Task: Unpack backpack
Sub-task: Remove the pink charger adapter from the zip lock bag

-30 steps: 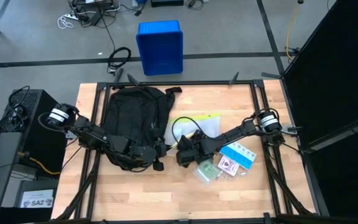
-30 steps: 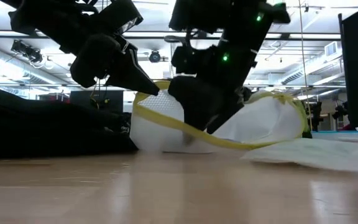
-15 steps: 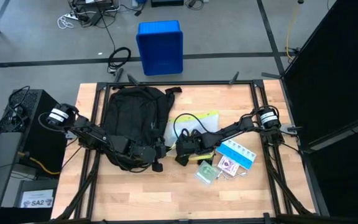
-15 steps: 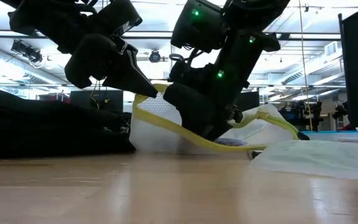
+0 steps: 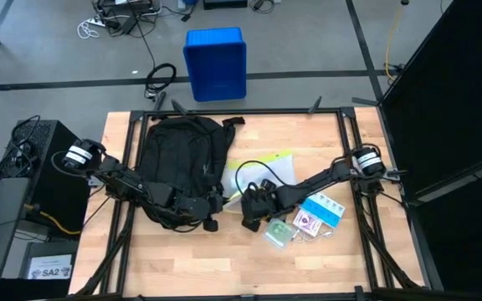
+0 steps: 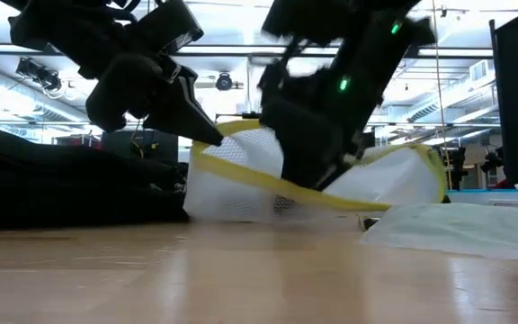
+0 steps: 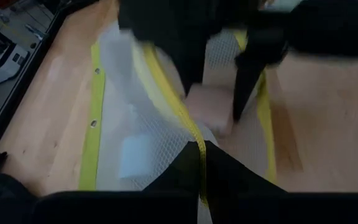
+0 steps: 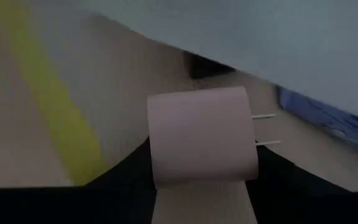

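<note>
White mesh pouch (image 5: 262,171) with yellow trim lies just beside the black backpack (image 5: 178,159), which sits on the table's left half. The left gripper (image 5: 210,203), pinched shut, holds the pouch's yellow edge. The right gripper (image 5: 252,203) clamps a pale two-pronged plug block (image 8: 201,134). Its black cable (image 5: 243,171) loops over the pouch, so it could snag and drag the pouch, or the smooth block could slip.

The high camera looks straight down on the table (image 5: 174,259), the low one level across it, both sharing the mesh pouch (image 6: 241,184), seemingly also the wrist cameras' close subject.
</note>
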